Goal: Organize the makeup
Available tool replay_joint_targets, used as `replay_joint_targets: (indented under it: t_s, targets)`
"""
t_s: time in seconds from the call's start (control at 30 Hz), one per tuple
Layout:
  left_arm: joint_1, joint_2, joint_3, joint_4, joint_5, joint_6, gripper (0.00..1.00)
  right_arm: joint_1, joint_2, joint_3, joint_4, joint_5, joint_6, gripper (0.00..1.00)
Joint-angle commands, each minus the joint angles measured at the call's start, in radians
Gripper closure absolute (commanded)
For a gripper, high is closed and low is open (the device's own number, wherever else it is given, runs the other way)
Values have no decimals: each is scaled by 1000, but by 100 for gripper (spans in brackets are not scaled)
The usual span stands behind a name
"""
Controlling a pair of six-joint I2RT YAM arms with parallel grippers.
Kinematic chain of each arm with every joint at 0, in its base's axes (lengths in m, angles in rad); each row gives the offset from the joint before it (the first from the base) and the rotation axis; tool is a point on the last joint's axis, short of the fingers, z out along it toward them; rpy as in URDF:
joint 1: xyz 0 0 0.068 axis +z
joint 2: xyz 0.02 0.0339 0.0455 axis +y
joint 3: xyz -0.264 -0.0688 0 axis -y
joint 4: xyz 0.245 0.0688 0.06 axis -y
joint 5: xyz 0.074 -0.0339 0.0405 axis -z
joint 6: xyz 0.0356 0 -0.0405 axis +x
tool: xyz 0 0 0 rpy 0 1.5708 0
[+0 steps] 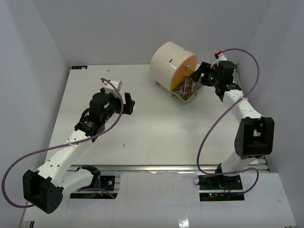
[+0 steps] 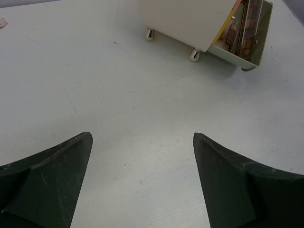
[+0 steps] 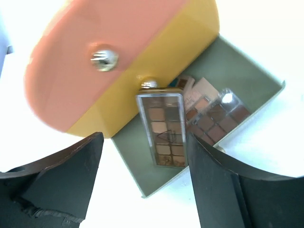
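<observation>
Right wrist view looks into the open drawer (image 3: 247, 71) at the foot of the round box (image 1: 166, 61), where all the makeup in sight lies. One eyeshadow palette (image 3: 161, 130) leans upright against the yellow front (image 3: 190, 40). A second palette (image 3: 219, 115) tilts just beside it. There may be a third, flatter one behind them, though the overlap leaves that count uncertain. No other kind of makeup shows in any view.

The palettes look light, stiff and flat. Their glossy clear lids would likely slip, and the cases could crack if squeezed hard. A pinch across the long edges near the middle seems the safest hold.

The right gripper (image 1: 203, 72) hovers just in front of the drawer, fingers apart and holding nothing. The left gripper (image 2: 142, 137) hangs with its fingers spread wide over the table (image 2: 95, 71), well apart from the box.
</observation>
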Motion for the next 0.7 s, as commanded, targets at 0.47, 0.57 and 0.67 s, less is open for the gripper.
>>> replay_joint_targets:
  t_s: [0.47,0.57,0.67]
  targets:
    - [7,4,-2,9,0,10,2,128,115,116,-52,-232,-600,54]
    - [7,4,-2,8,0,10,2,130,145,141,-46,-197,-590,58]
    - [7,4,-2,8,3,10,2,138,179,162,-40,-151,-580,58]
